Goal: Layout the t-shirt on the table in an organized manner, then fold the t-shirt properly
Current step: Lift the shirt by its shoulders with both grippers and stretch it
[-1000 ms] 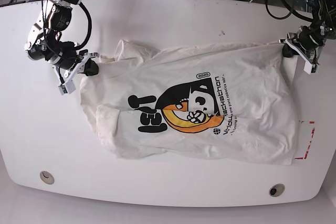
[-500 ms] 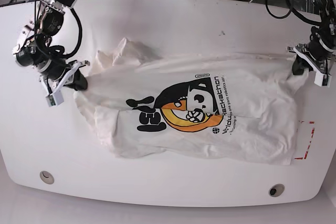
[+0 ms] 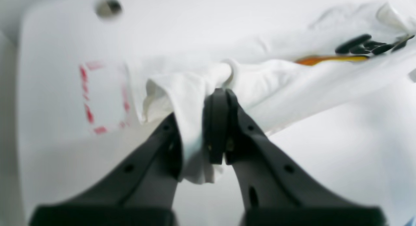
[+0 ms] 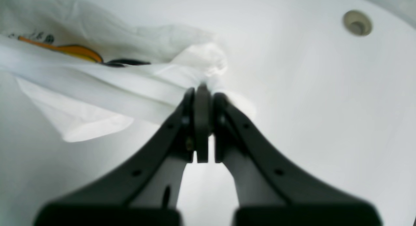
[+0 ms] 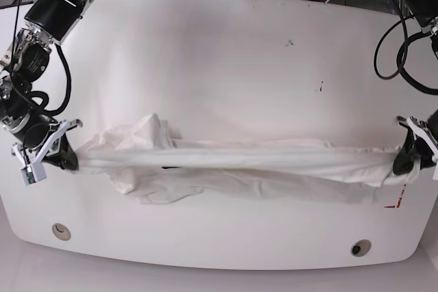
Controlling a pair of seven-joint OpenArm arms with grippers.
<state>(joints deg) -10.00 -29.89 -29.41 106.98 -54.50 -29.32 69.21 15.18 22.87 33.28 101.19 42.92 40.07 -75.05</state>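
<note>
T-shirt [image 5: 233,169] hangs stretched in a long band btwn my two grippers, high over the near half of the table [image 5: 226,46], print mostly hidden. Left gripper [image 3: 208,106] is clamped on bunched cloth at one end, by the red tape marks [image 3: 87,99]; right gripper [image 4: 201,93] pinches the other end. Step: layout, I reckon. Next: lower it evenly, keep it taut, so it lands flat w/o creases.

Soft, matt white cloth shirt [image 5: 239,169], creased; smooth glossy white table [image 5: 226,46]; matt black plastic fingers [image 3: 217,122]; red tape [image 3: 87,99] looks dull and rough-edged
</note>
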